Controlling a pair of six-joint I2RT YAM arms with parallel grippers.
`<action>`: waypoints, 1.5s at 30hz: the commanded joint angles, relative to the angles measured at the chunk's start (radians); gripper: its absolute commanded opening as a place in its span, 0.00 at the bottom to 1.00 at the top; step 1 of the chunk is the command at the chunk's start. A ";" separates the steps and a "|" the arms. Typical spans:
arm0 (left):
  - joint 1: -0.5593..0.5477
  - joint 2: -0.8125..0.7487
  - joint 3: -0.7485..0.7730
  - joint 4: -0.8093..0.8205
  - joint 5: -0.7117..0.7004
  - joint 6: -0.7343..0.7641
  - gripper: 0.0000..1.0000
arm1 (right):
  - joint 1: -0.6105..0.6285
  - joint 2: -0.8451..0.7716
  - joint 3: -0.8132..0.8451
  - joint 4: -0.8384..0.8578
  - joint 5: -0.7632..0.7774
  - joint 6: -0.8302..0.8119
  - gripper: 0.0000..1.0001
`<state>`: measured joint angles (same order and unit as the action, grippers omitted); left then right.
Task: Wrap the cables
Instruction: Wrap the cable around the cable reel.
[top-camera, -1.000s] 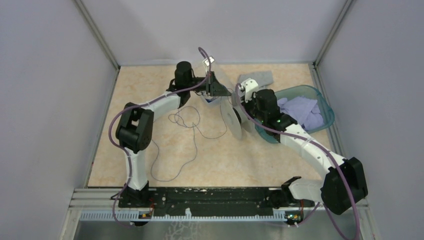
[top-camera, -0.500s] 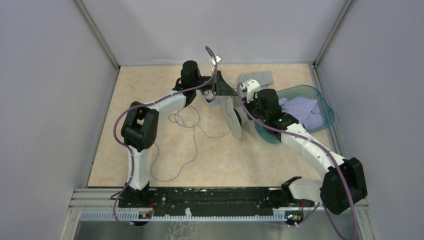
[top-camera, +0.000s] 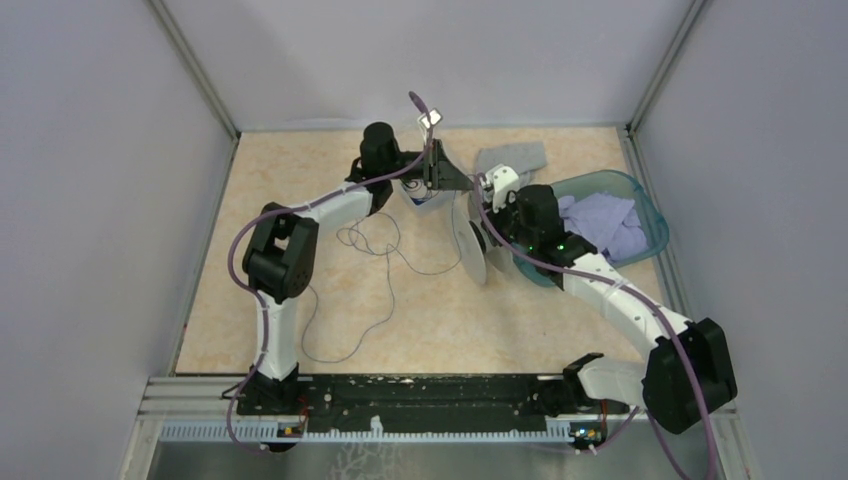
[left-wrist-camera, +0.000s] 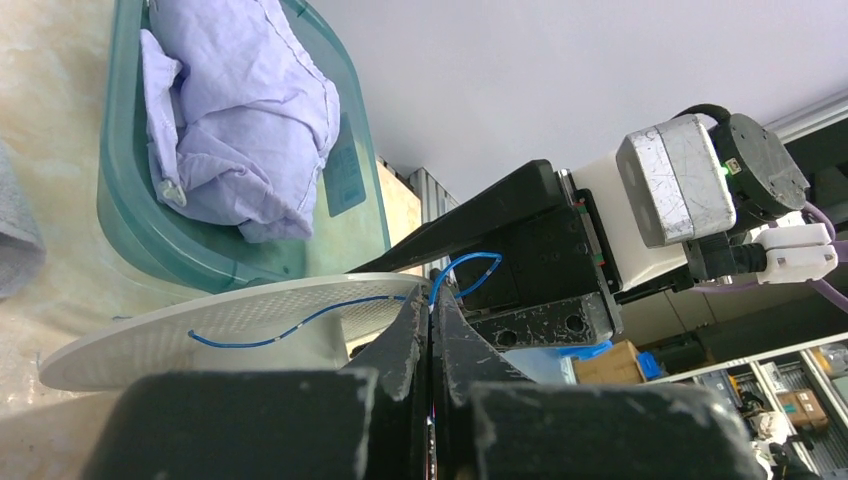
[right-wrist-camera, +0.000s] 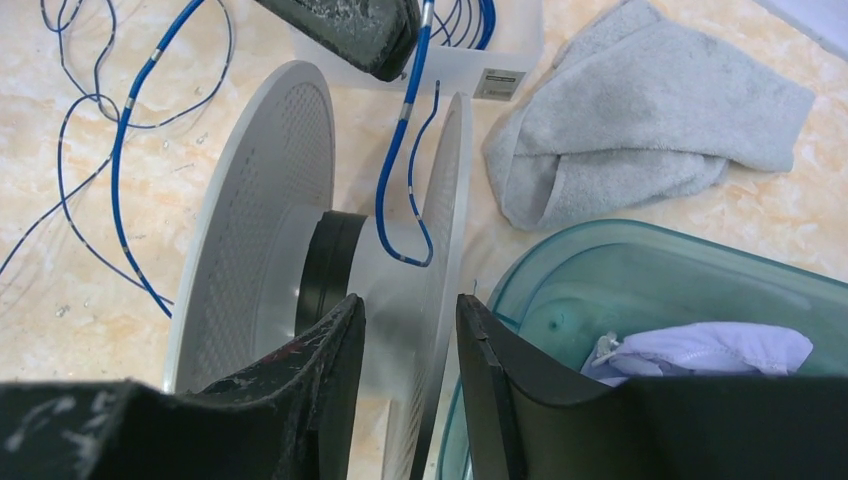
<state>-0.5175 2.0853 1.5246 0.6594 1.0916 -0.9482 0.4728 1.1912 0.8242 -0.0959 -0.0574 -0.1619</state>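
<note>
Left gripper (left-wrist-camera: 432, 300) clenched on the thin, long blue-looking cable (right-wrist-camera: 118, 150) — end hooked over the pale grey perforated plastic spool (right-wrist-camera: 270, 200), rest loose on the beige table (top-camera: 450, 320). Right gripper (right-wrist-camera: 408, 308) parted astride one flange (right-wrist-camera: 450, 200). Keep the cable taut and guide it onto the dark hub (right-wrist-camera: 325, 265) — re-clamp before turning.

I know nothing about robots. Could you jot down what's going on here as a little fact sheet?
Job: winding a thin cable onto a pale spool
Spool: standing on edge, mid-table
Cable: mostly loose loops on the table; one stretch lies against a spool flange
Left gripper: shut on the cable, by the spool
Right gripper: open, fingers either side of one flange
Nearby: teal tub holding a lilac cloth; grey towel
</note>
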 joint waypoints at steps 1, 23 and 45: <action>-0.013 0.004 -0.034 0.068 0.003 -0.037 0.00 | -0.010 -0.038 -0.015 0.110 0.007 0.001 0.40; -0.032 0.007 -0.097 0.138 -0.001 -0.098 0.00 | -0.010 -0.034 -0.035 0.144 0.039 0.032 0.22; -0.038 -0.028 -0.136 0.088 -0.019 -0.056 0.00 | 0.012 -0.004 -0.012 0.128 0.099 -0.049 0.00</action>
<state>-0.5465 2.0853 1.4029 0.7528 1.0744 -1.0416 0.4843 1.1812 0.7906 0.0044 0.0181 -0.1623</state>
